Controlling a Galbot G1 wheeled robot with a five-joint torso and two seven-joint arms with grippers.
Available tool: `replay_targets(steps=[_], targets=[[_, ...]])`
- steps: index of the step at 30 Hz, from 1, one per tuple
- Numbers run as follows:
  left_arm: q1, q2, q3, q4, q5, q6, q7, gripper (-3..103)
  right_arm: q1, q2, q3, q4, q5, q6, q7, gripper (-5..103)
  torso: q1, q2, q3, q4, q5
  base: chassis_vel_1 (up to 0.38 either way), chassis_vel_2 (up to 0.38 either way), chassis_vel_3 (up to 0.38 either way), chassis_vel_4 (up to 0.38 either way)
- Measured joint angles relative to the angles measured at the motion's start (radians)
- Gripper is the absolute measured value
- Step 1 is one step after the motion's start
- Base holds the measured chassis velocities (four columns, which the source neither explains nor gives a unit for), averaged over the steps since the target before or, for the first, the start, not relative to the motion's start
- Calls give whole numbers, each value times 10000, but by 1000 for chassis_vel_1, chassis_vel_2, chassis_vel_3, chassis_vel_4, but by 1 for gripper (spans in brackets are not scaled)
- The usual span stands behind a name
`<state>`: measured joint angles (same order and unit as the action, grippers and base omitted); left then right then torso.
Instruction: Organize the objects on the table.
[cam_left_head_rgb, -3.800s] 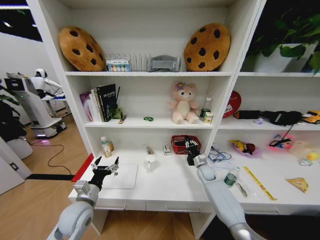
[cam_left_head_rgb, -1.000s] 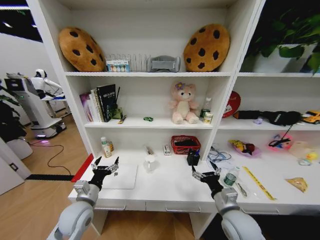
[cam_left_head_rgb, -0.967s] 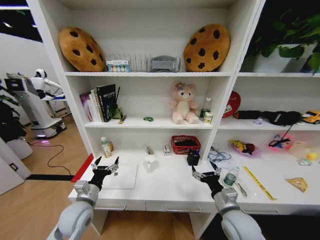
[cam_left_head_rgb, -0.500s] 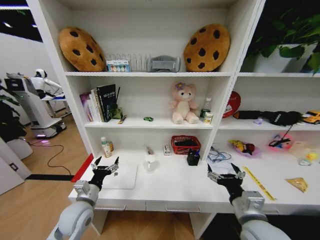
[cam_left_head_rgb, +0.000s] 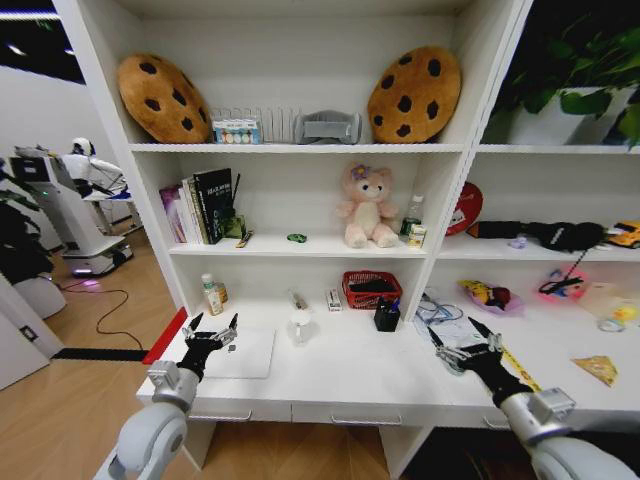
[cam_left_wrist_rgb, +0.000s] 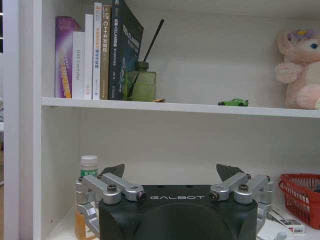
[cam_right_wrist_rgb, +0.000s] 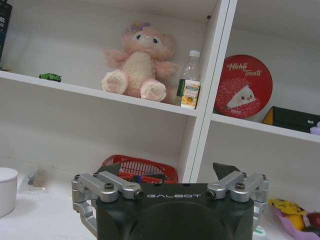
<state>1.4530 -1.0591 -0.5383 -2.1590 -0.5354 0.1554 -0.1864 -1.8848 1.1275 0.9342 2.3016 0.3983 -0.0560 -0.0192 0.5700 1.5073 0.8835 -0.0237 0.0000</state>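
The right hand (cam_left_head_rgb: 468, 350) hovers open and empty right of the pen cup (cam_left_head_rgb: 386, 316); the left hand (cam_left_head_rgb: 208, 334), open and empty, is over the laptop (cam_left_head_rgb: 243, 352). Risk: a low sweep could topple the cup or scatter nearby clutter.

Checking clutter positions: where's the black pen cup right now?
Head view: black pen cup stands on the table, just in front of the red basket, by the shelving upright.

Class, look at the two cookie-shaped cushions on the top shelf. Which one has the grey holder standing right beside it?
The right-hand cookie cushion. The grey holder stands just beside it, while the left-hand cookie cushion has a small blue-and-white box and a wire rack next to it instead.
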Motion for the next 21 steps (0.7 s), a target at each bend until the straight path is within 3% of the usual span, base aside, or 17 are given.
replay_targets(steps=[13, 21], targets=[[0, 0, 0, 0, 0, 1, 0, 100, 670, 60, -525, -61, -270, -283, 114, 100, 0, 0, 0, 6, 0, -1, -2, 4, 5], [-1, 0, 0, 0, 0, 0, 0, 100, 804, 114, -586, -94, -303, -427, 110, 100, 1, 0, 1, 4, 5, -121, -127, 124, 125]])
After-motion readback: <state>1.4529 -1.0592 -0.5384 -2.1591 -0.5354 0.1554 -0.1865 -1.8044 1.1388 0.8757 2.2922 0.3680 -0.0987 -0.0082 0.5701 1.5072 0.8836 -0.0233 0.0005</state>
